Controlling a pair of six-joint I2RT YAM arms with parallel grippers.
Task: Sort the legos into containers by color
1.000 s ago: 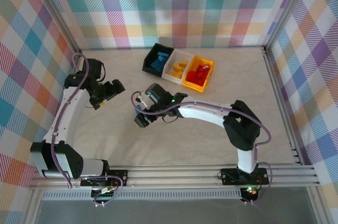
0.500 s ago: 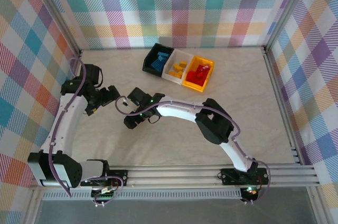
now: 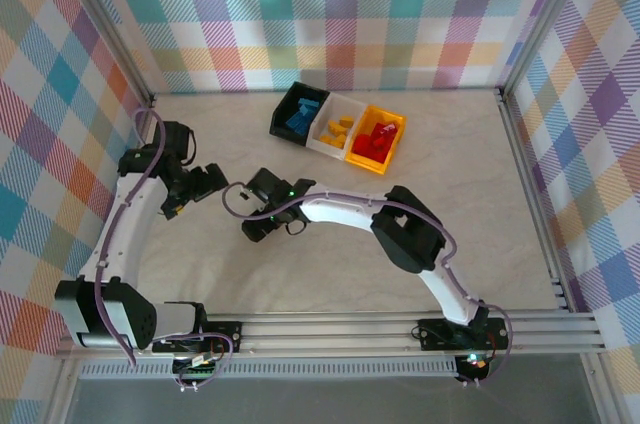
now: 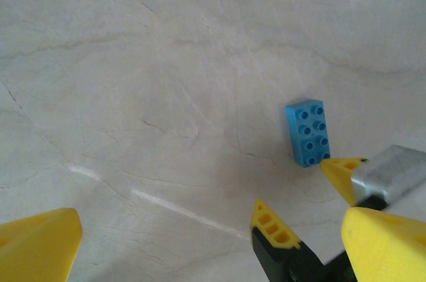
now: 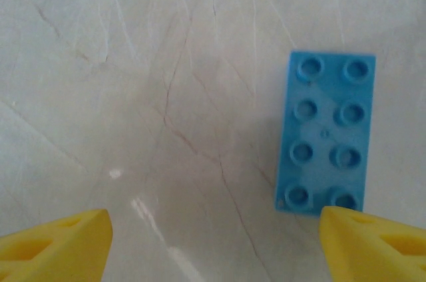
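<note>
- Step in hand: approach to pick up a blue brick is judged to be under way. The brick lies flat, studs up, on the bench, well apart from the containers.
- Right hand: the fingers are held apart and nothing is clamped. The brick is seen just ahead of one fingertip, off-centre in the gap.
- Left hand: the fingers are spread wide and are empty. The same brick is in its view, beside the right hand's tips.
- Pose, top view: the right arm is arced leftward across the bench with its wrist tipped down. The left arm is bent inward, and the two hands are near each other.
- Next move, as judged: the right hand is to be shifted until the brick is centred, lowered, and closed across the short sides. The brick is then to be carried to the black bin, where blue pieces lie.
</note>
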